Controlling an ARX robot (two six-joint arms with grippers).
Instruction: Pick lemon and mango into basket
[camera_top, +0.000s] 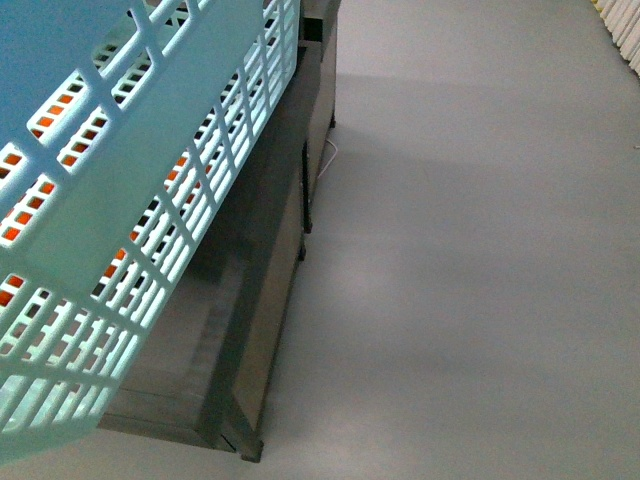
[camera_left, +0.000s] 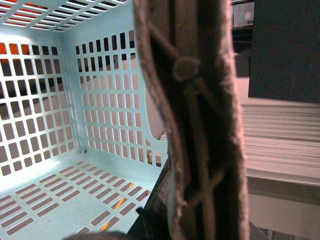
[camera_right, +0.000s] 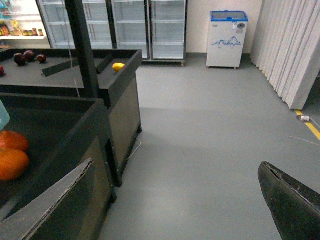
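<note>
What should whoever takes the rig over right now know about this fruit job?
Right gripper: open, empty.
Left gripper: hidden behind the brown handle; state unclear.
Basket: close to the front camera, tilted; the part of its inside in view holds no fruit.
One yellow fruit, lemon or mango, lies on the far dark stand.
Done: nothing seen in. Left: both fruits.

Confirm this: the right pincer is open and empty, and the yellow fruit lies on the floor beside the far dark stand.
Wrong in one thing: the yellow fruit lies on top of the far dark stand, not on the floor; the right wrist view shows it. The right pincer is open and empty, as stated.
</note>
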